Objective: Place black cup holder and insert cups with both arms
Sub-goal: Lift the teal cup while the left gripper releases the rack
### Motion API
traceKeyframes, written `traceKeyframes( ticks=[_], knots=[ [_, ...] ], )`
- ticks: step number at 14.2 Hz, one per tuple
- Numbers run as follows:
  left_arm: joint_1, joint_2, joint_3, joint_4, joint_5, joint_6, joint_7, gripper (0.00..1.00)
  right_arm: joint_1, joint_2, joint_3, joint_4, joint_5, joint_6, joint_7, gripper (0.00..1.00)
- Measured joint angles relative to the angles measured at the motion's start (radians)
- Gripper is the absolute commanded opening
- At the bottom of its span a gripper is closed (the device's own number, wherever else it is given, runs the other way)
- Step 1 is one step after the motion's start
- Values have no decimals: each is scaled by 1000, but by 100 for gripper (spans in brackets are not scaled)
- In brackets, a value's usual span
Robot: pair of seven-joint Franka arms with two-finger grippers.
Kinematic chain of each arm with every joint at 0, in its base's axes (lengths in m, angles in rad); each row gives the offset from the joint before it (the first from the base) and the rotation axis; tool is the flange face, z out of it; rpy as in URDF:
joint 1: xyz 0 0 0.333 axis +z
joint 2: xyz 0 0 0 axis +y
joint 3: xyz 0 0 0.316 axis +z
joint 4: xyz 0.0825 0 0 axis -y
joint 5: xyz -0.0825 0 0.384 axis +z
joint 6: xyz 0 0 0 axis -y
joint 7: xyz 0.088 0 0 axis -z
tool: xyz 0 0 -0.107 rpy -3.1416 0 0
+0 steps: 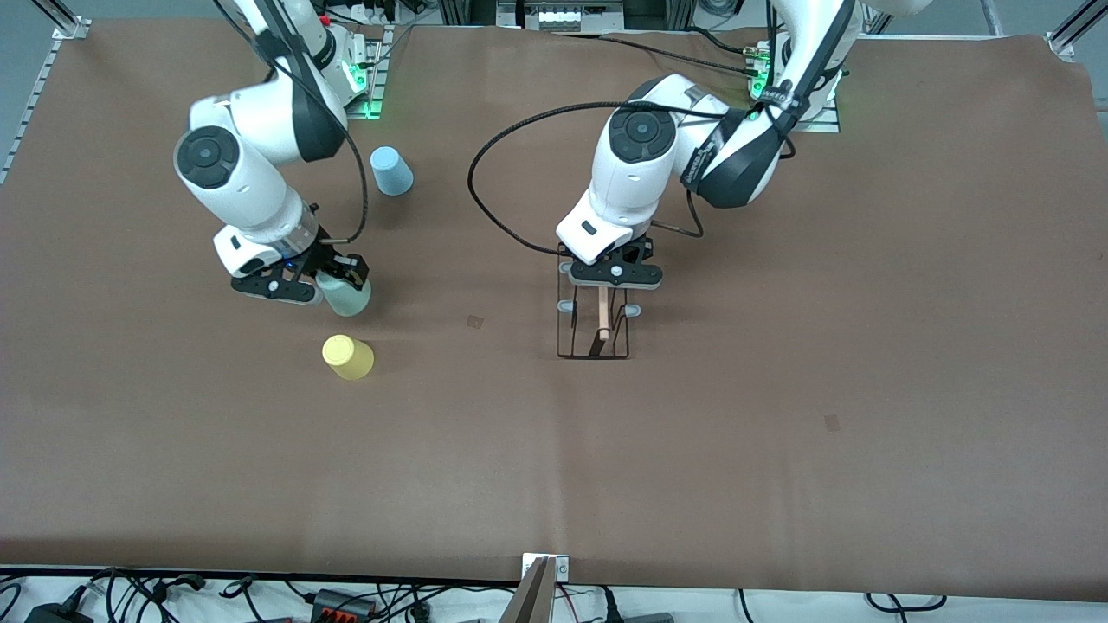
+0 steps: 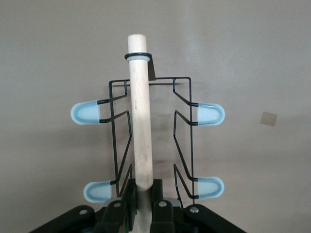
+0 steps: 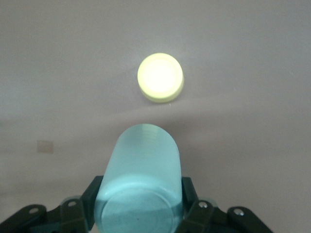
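Observation:
The black cup holder (image 1: pixel 594 324) stands on the table near the middle, its wooden handle (image 2: pixel 140 116) along the top and pale blue-tipped pegs (image 2: pixel 208 113) at its sides. My left gripper (image 1: pixel 613 279) is shut on the handle's end. My right gripper (image 1: pixel 333 281) is shut on the mint green cup (image 1: pixel 346 294), which also shows in the right wrist view (image 3: pixel 143 179), mouth down. The yellow cup (image 1: pixel 348 356) stands upside down on the table, nearer the front camera than the mint cup, and shows in the right wrist view (image 3: pixel 160 77). The light blue cup (image 1: pixel 391 170) stands upside down near the right arm's base.
A brown mat (image 1: pixel 779 415) covers the table. A black cable (image 1: pixel 502 164) loops from the left arm over the mat. Small tape marks (image 1: pixel 474 321) lie on the mat.

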Motion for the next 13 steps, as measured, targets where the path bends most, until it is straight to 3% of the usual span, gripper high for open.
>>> traceKeyframes(
  ticks=[4, 9, 10, 11, 12, 13],
  knots=[
    [-21, 18, 0, 2, 0, 4, -5, 3, 1, -68, 2, 35, 0, -96, 21, 27],
    [-26, 23, 1, 2, 0, 6, -20, 10, 1, -73, 3, 34, 0, -131, 21, 27],
    [-29, 23, 1, 2, 0, 6, -26, 39, 1, -73, 4, 34, 0, -134, 21, 27],
    [-35, 24, 1, 2, 0, 6, -33, 84, 1, -73, 5, 34, 0, -135, 21, 27],
    [-40, 24, 2, 3, 0, 6, -38, 97, 2, -72, 5, 33, 0, -136, 21, 27],
    [-41, 24, 4, 5, 0, 6, -42, 100, 1, -72, 5, 33, 0, -137, 21, 27]
  ],
)
